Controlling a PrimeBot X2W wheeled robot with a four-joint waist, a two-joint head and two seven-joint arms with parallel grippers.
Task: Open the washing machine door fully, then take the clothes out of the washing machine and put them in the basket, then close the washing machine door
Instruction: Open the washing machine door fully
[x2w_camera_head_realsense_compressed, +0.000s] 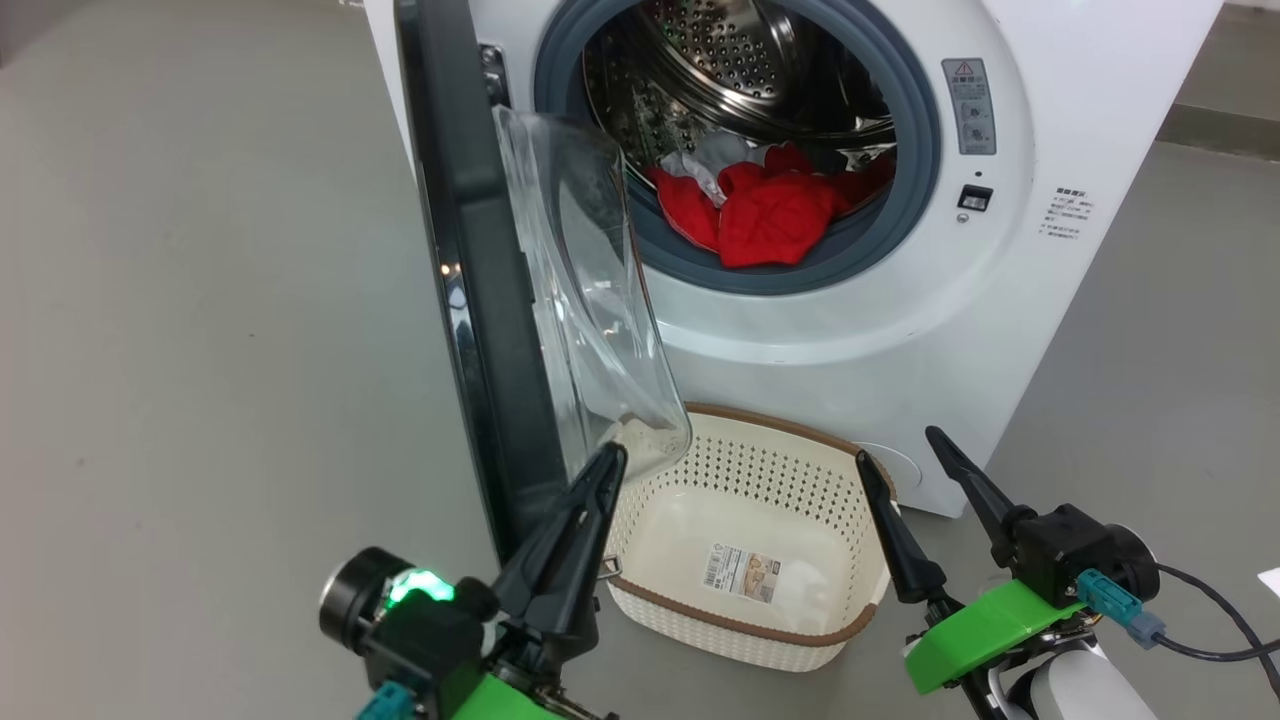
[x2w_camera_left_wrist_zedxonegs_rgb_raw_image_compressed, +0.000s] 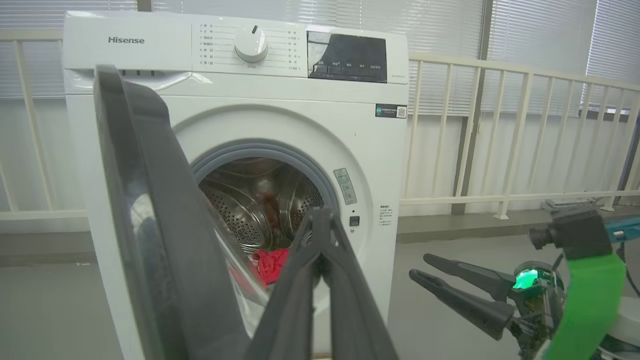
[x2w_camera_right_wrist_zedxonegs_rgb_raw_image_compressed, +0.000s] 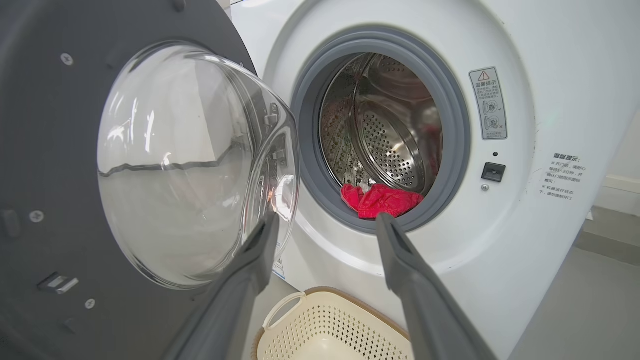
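The white washing machine (x2w_camera_head_realsense_compressed: 850, 330) stands ahead with its door (x2w_camera_head_realsense_compressed: 480, 290) swung out to the left, the glass bowl (x2w_camera_head_realsense_compressed: 590, 300) facing right. Red clothes (x2w_camera_head_realsense_compressed: 770, 215) and a white piece (x2w_camera_head_realsense_compressed: 700, 165) lie at the drum's front lip; the red clothes (x2w_camera_right_wrist_zedxonegs_rgb_raw_image_compressed: 380, 200) also show in the right wrist view. The cream basket (x2w_camera_head_realsense_compressed: 750, 545) sits on the floor below the opening, nothing in it. My left gripper (x2w_camera_head_realsense_compressed: 610, 460) is shut, tips by the door's lower edge, holding nothing. My right gripper (x2w_camera_head_realsense_compressed: 895, 450) is open beside the basket's right rim.
Grey floor (x2w_camera_head_realsense_compressed: 200, 350) spreads to the left of the door and to the right of the machine. A white railing (x2w_camera_left_wrist_zedxonegs_rgb_raw_image_compressed: 500, 140) with blinds behind it runs past the machine. A cable (x2w_camera_head_realsense_compressed: 1220, 620) trails from my right wrist.
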